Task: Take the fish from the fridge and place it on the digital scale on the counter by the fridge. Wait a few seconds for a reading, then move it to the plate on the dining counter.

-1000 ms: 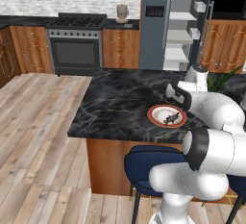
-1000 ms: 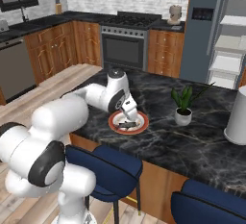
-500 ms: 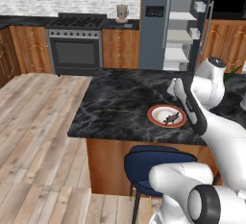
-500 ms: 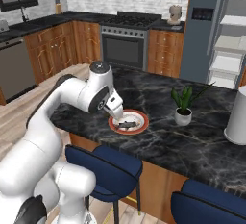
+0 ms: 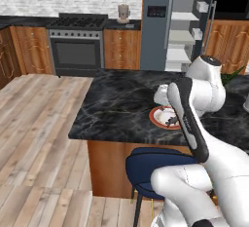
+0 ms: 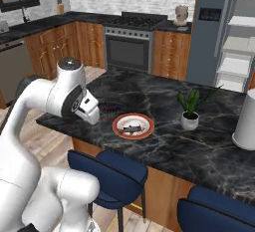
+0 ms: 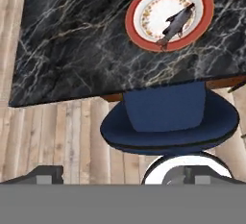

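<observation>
The fish is seen lying on the red-rimmed plate on the marble bench, the gripper spread empty above a blue stool; the final step appears complete, with nothing left but retreat.

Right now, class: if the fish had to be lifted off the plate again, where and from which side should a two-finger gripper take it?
Grip the fish across its thicker mid-body, coming straight down. It lies flat on the plate, so side approaches would likely hit the rim.
</observation>
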Robot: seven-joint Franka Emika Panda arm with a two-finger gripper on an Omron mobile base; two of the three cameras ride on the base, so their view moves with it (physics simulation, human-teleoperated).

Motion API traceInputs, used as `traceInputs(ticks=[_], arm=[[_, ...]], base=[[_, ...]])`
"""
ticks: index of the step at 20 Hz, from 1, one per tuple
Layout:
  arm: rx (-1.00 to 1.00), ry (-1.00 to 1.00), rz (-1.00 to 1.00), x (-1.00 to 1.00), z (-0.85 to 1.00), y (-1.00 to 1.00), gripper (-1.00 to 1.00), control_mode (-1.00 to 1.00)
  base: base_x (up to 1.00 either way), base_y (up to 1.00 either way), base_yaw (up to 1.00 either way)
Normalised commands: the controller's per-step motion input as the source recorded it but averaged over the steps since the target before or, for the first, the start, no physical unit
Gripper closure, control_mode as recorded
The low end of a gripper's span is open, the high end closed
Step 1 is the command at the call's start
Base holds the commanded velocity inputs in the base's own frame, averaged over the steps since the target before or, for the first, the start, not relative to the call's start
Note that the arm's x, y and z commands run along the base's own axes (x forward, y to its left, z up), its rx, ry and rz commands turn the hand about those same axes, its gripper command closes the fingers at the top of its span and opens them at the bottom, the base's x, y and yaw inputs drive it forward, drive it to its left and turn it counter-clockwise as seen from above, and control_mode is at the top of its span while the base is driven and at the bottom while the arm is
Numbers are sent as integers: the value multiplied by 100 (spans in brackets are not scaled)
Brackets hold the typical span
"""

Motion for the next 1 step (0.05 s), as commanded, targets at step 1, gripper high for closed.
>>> traceInputs(ticks=[1], arm=[[-7, 0, 16, -52, 0, 89, -100, -100]], base=[[0, 0, 0]])
